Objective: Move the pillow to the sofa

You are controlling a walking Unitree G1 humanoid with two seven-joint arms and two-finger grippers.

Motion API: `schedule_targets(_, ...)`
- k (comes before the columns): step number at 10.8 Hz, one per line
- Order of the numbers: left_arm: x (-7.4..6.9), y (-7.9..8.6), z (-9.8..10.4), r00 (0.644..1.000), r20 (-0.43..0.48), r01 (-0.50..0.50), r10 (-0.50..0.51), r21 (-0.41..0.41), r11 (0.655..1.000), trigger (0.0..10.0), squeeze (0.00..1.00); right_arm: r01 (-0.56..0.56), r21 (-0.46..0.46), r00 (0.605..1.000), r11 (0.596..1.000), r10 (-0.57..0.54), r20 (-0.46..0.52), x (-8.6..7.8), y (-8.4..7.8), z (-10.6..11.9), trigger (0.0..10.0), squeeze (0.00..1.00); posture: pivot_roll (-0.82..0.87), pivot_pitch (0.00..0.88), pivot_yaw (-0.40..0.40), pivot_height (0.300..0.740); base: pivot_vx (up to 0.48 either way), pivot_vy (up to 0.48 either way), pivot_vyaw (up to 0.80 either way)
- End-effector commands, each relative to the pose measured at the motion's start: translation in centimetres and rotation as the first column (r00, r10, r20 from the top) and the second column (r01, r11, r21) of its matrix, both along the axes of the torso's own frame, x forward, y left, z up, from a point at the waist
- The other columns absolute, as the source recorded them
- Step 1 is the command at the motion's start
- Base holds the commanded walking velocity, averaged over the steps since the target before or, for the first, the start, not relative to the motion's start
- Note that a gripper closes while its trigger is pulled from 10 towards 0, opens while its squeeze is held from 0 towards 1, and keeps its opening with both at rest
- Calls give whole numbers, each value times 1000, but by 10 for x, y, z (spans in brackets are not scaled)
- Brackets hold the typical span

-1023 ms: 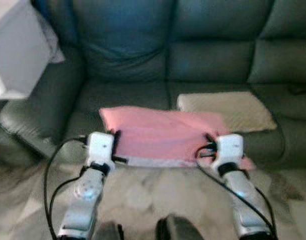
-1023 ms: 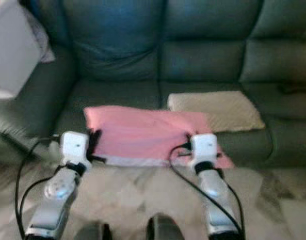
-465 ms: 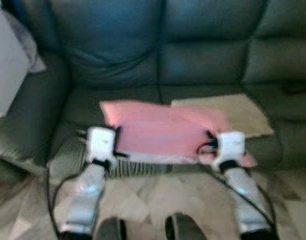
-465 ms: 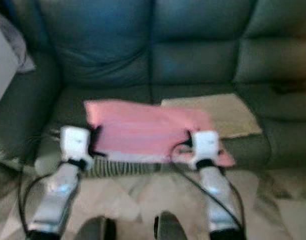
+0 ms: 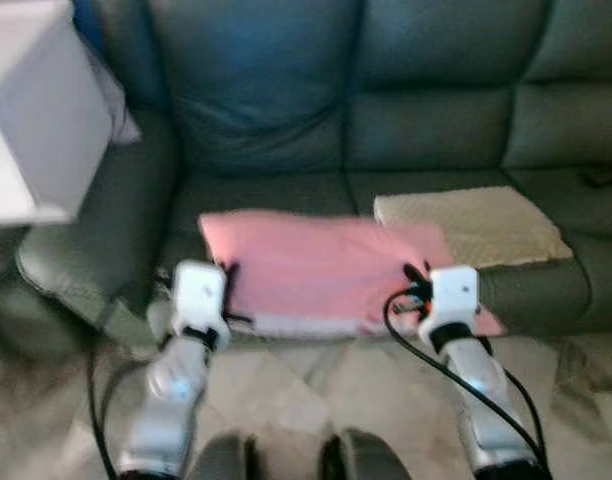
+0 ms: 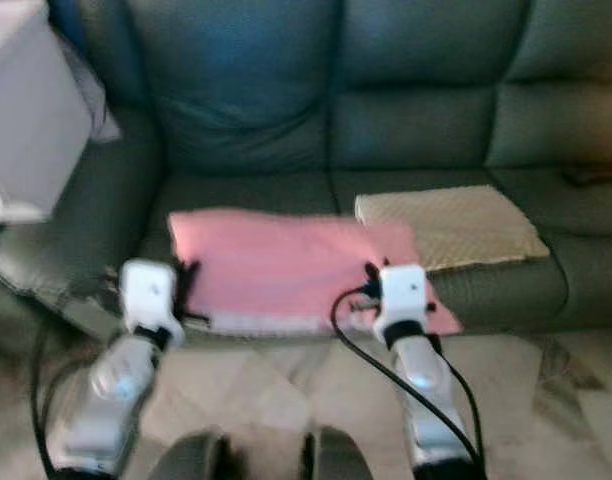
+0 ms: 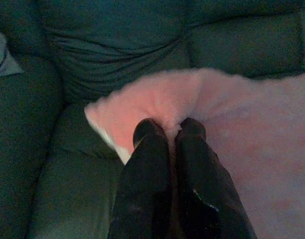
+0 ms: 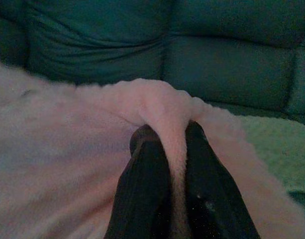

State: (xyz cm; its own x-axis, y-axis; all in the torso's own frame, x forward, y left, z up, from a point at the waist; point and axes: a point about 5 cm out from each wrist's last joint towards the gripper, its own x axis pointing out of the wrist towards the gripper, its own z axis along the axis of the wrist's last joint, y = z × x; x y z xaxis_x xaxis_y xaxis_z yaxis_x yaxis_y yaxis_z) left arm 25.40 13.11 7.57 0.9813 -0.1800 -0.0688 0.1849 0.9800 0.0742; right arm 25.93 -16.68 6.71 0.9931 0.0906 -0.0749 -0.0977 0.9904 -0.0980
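since the earlier frame the camera view has shifted and a white box (image 5: 36, 120) now shows larger at the sofa's left armrest; the pink pillow (image 5: 316, 270) remains stretched between both arms. left end effector (image 7: 168, 130) is pinched closed on the pillow's left edge, right end effector (image 8: 167, 137) pinched closed on a fold at its right edge. pillow is held in the air in front of the dark green sofa (image 5: 386, 110) seat, overlapping a beige cushion (image 5: 476, 225) alongside.

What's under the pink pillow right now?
The pink pillow, pinched by the left tool and right tool, hangs in the air in front of the dark sofa seat, its far corner overlapping the beige cushion. The seat behind it is partly hidden.
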Motion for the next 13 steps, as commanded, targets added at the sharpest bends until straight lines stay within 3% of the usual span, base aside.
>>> schedule_targets(1, 0, 8, 4, 1000, 20, -22, 21, 24, 999, 10000, 0, -13, 10, 999, 1000, 12, 30, 2, 5, 6, 10000, 0, -62, 134, -54, 740, 0, 476, 0)
schedule_targets(8, 0, 7, 9, 998, 62, -23, 21, 18, 1000, 10000, 0, -16, 11, 1000, 1000, 16, 22, 0, 5, 4, 10000, 0, -58, 134, -54, 740, 0, 0, 0)
schedule_targets(13, 0, 5, 10, 998, 56, 4, -3, -12, 1000, 10000, 0, -20, 13, 1000, 1000, 20, 23, 2, 5, 4, 10000, 0, -57, 131, -56, 740, 329, 0, 0)
